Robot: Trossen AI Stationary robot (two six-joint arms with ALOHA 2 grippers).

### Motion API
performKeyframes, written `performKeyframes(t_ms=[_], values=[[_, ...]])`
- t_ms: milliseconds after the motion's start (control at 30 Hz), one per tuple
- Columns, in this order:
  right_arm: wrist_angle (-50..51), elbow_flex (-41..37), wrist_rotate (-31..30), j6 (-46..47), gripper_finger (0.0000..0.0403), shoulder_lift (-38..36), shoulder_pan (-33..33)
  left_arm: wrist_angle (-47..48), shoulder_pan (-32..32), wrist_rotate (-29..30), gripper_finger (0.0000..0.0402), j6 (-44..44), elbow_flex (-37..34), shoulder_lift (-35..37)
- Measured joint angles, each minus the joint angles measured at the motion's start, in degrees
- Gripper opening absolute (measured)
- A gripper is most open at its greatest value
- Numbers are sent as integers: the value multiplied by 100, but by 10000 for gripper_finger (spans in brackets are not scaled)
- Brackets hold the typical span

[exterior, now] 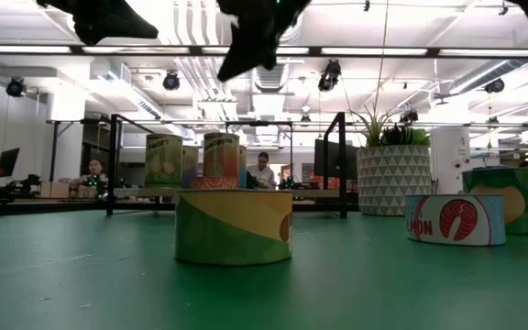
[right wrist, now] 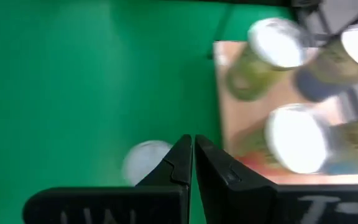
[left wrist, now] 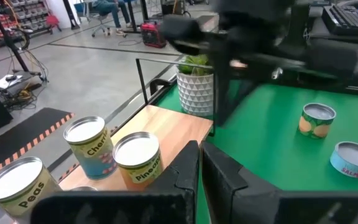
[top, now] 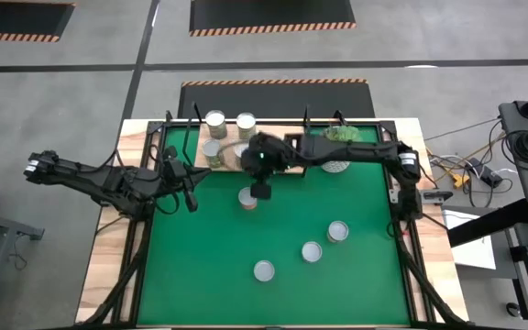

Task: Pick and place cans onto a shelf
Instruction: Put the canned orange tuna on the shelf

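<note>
The wooden shelf (top: 198,139) stands at the mat's far left and carries several cans, among them a Peas can (left wrist: 14,186), a Cherries can (left wrist: 89,146) and a Pineapple can (left wrist: 138,158). One can (top: 248,198) stands upright on the green mat just near of the shelf; it also shows in the low view (exterior: 234,225). My right gripper (top: 260,192) hangs shut and empty just above and beside it, fingers pointing down (right wrist: 192,155). My left gripper (top: 189,200) is shut and empty over the mat's left side, near the shelf (left wrist: 201,165).
Three more cans stand on the mat toward the near right (top: 337,231), (top: 312,251), (top: 264,270). A white pot with a green plant (top: 337,137) stands at the far edge under my right arm. The shelf's black wire frame (left wrist: 140,81) rises behind the cans.
</note>
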State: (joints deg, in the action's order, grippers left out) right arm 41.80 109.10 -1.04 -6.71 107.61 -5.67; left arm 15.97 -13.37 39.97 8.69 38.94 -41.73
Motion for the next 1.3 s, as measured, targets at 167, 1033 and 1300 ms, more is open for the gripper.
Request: performKeyframes(t_ms=[167,1033,1300], values=[[96,-163,0,65,9,42,628,-4,1,-3,0,0,0,-27],[-2419,-2586,-1097,710,81,53,890,-4,2,-12,0,42,0,-31],[-2456,-2581,-1104,860,212,53,816,-4,2,-12,0,42,0,-31]])
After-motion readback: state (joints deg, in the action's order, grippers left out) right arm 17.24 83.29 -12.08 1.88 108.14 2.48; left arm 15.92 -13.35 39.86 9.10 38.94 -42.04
